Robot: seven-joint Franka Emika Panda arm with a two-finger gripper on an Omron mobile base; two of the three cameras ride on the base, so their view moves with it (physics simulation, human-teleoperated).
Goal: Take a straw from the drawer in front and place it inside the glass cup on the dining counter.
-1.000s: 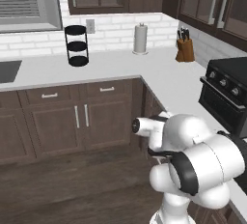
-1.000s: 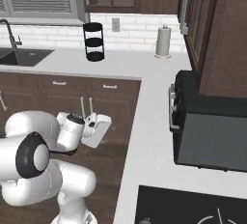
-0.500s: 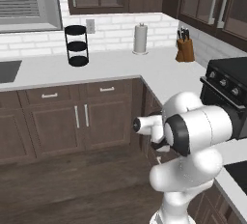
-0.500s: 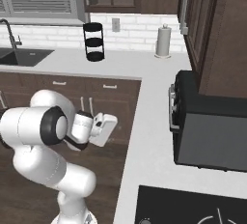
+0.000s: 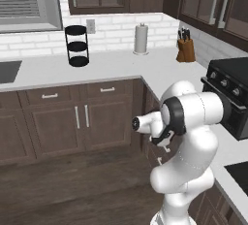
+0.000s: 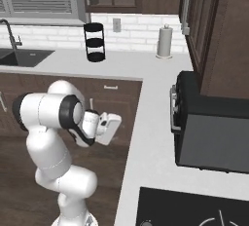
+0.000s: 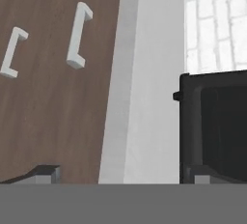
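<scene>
The gripper is sitting wide open, holding nothing. It is looking along the white worktop beside brown cabinet fronts, maybe the drawer among them.

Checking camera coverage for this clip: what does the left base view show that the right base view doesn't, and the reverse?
Left base view alone: a knife block on the worktop's right-hand run. Right base view alone: the faucet over the sink. Both share the black three-tier rack, the paper towel roll, the black oven, the drawer fronts and the arm.
</scene>
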